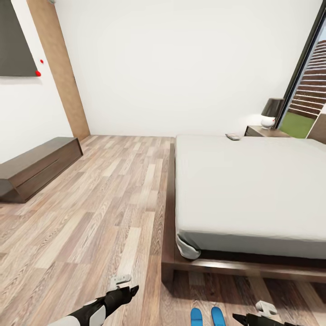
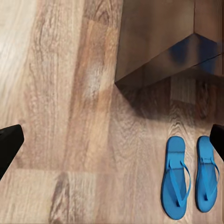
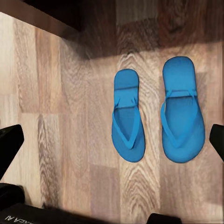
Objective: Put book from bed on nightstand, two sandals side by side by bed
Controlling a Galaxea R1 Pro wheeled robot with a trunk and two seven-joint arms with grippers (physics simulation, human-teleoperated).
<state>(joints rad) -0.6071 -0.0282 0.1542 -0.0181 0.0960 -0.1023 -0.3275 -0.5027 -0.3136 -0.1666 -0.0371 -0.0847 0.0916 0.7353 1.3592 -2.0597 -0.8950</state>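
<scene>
Now both sandals [image 3: 156,112] lie side by side on floor below right hand [image 3: 112,140], jaws spread, empty; left hand [image 2: 112,140] likewise. Judged light, floppy; best pinched at sole edge.

I counted two blue sandals [image 3: 126,122] [image 3: 182,109] on the floor [image 1: 90,213], one bed [image 1: 253,190], one book [image 1: 233,136] on it, one nightstand [image 1: 265,131], one lamp [image 1: 271,112], and one long low cabinet [image 1: 36,166] by the wall.
</scene>
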